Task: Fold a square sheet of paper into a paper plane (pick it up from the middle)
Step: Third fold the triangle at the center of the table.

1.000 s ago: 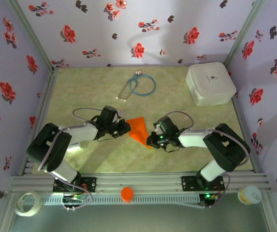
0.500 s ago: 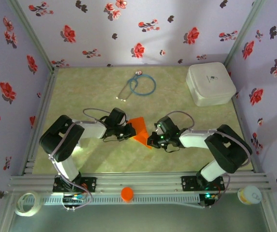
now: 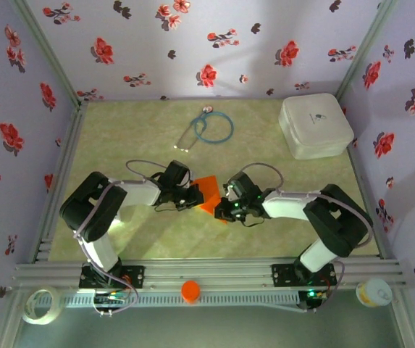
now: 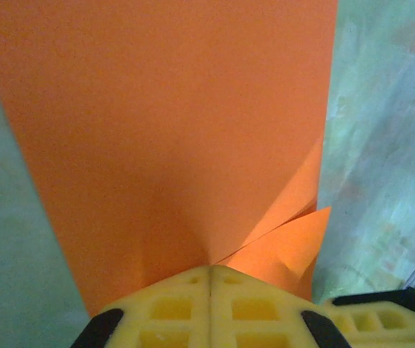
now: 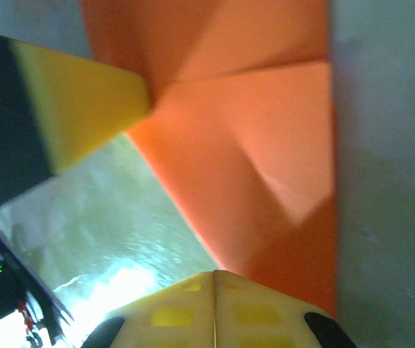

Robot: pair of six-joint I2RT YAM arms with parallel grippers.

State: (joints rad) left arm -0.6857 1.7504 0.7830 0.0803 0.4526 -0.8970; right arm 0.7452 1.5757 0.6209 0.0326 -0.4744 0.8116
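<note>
Orange square sheet of paper, thin and part-folded, lies mid-table between the arms. Left gripper pinches its left edge, jaws together; right gripper moves over the near part without gripping it. It looks light, floppy and easily creased: best taken gently by the stiffer folded edges.

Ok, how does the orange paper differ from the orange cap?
The paper is angular and creased; the cap is small and round. The paper is mid-table, the left gripper shut on it and the right gripper over it; the cap sits alone on the front rail. Both are bright orange.
</note>
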